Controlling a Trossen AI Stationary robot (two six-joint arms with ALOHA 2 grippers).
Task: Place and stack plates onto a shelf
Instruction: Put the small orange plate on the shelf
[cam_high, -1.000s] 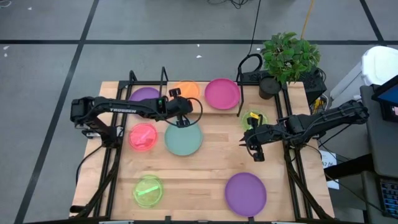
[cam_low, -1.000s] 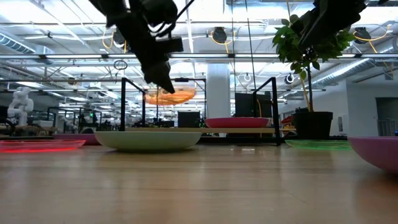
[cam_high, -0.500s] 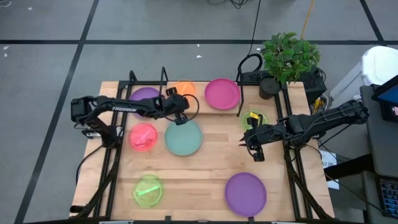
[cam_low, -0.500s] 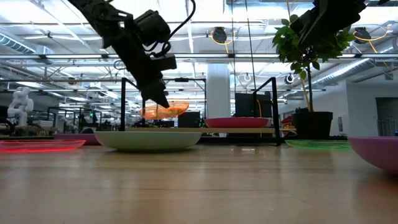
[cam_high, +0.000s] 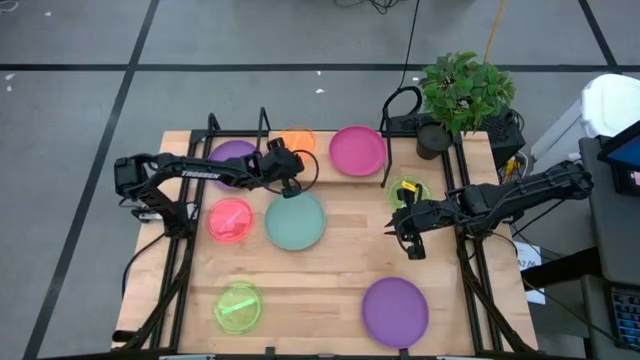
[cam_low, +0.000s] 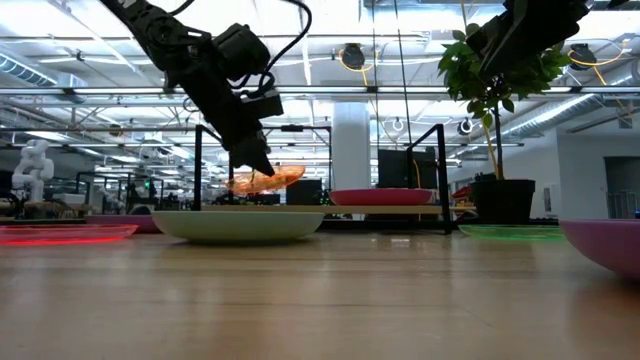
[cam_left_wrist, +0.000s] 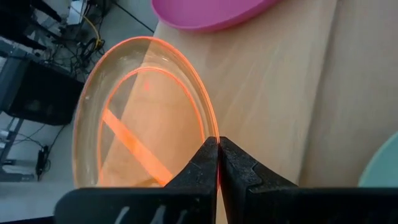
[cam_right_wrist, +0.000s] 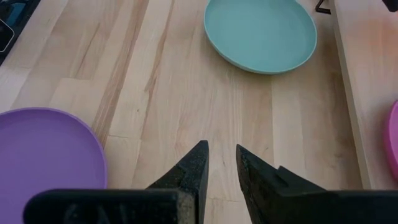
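Note:
My left gripper (cam_high: 288, 162) (cam_low: 257, 167) is over the far part of the table, shut on the translucent orange plate (cam_high: 297, 140) (cam_left_wrist: 143, 118). The plate is above the light-wood shelf (cam_high: 322, 165) (cam_low: 400, 209), between a purple plate (cam_high: 232, 155) on the tabletop and the magenta plate (cam_high: 357, 150) that rests on the shelf. The teal plate (cam_high: 296, 221) lies on the table just near of the shelf. My right gripper (cam_high: 409, 240) (cam_right_wrist: 222, 163) waits open above the table's right half, touching nothing. My left gripper pinches the orange plate's rim (cam_left_wrist: 213, 132) between its two shut fingers, coming at it slanting down from the table's left and near side. The plate is lifted clear above the shelf plank and tilted, its far side higher (cam_low: 290, 174).
On the tabletop lie a red plate (cam_high: 230, 219), a green plate (cam_high: 238, 306) near the front left, another green plate (cam_high: 408, 190) by the right arm and a purple plate (cam_high: 394, 311) at the front right. A potted plant (cam_high: 462, 92) stands at the far right corner.
My left gripper has moved down and a little toward the far left, carrying the orange plate. The plate has sunk closer to the shelf plank and stays tilted in the hold.

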